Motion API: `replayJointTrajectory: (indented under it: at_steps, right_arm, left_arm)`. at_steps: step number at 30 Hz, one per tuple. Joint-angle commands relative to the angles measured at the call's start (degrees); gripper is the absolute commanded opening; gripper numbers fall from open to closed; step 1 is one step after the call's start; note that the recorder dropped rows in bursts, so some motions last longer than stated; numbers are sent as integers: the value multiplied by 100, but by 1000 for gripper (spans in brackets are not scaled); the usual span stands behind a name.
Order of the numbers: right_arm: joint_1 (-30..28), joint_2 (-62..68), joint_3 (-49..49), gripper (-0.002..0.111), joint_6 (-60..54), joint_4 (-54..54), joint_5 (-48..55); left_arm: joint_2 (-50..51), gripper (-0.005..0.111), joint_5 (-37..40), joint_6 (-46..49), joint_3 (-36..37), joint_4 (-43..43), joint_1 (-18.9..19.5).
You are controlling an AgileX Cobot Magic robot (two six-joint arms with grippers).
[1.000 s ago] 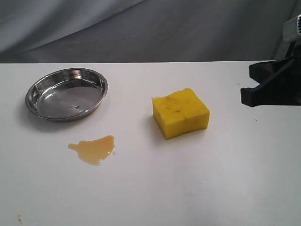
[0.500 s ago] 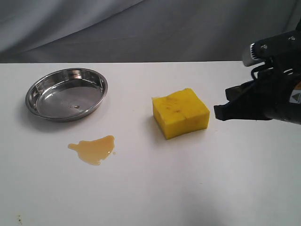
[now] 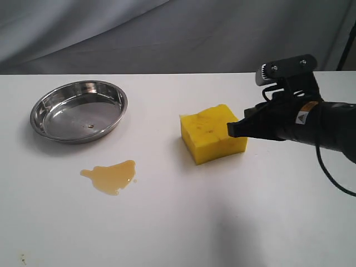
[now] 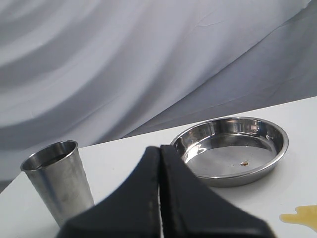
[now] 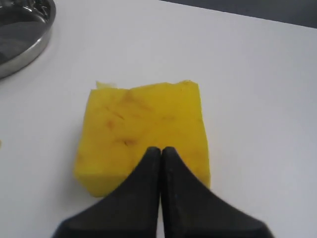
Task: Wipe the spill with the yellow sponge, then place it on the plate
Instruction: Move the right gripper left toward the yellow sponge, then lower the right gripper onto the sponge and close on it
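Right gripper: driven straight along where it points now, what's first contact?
Likely the yellow sponge: the shut right gripper points across its top face. Its height over the sponge is unclear, so it could skim over it instead.

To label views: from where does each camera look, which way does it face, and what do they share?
Exterior: off the arms, facing across table at plate, spill, yellow sponge; right gripper shows.
Left wrist: past shut left gripper toward plate, steel cup.
Right wrist: down past shut right gripper onto yellow sponge.
Shared: all three show the plate.
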Motion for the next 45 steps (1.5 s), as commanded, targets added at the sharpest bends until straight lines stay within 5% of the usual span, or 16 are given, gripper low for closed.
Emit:
replayJointTrajectory:
  at_steps: [1, 10, 27, 31, 36, 45]
  right_arm:
    - [384, 345, -570, 0, 23, -42, -29]
    - [696, 1020, -1407, 0, 23, -190, 28]
    - [696, 1120, -1407, 1, 0, -190, -17]
    - [696, 1120, -1407, 29, -381, -190, 100]
    - [696, 1120, -1397, 104, -799, -190, 185]
    - [696, 1120, -1397, 105, -810, -61, 136]
  left_arm:
    - [-25, 0, -64, -15, 22, -14, -25]
    - [-25, 0, -64, -15, 22, -14, -25]
    - [-25, 0, -64, -15, 22, -14, -25]
    - [-25, 0, -64, -15, 22, -14, -25]
    - [-25, 0, -64, -15, 22, -14, -25]
    - [-25, 0, -64, -15, 22, -14, -25]
